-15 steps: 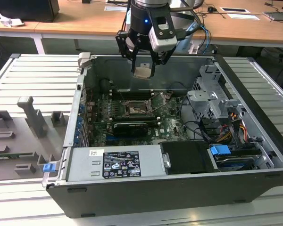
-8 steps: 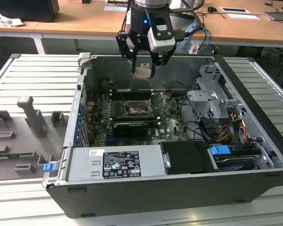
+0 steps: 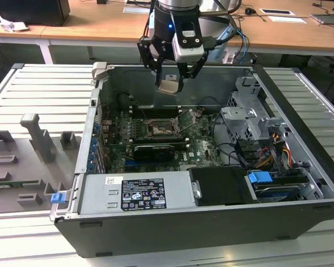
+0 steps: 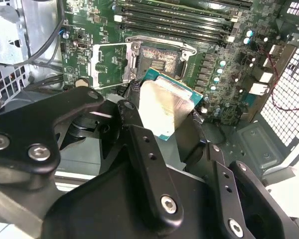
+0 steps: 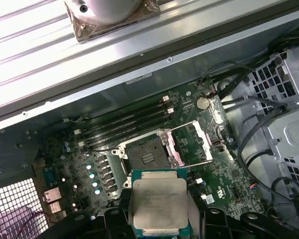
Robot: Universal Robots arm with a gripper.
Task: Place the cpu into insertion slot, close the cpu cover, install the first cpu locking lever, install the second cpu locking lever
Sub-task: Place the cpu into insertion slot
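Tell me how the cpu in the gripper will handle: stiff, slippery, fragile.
The cpu is a thin flat plate, probably stiff and light. Its smooth metal top looks slippery, so it may tilt in the gripper pinching its edges. Its thin green rim suggests fragility.

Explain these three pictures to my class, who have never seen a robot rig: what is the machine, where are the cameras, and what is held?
The machine is one robot arm with a grasping tool at its end. The exterior view comes from a camera off the arm, facing an open computer case on a slatted metal table. The two wrist views come from cameras riding on the arm, looking into the case. The tool is shut on the cpu, a flat square chip, held in the air above the green circuit board. Below, the insertion slot is empty and the cpu cover is swung open beside it.
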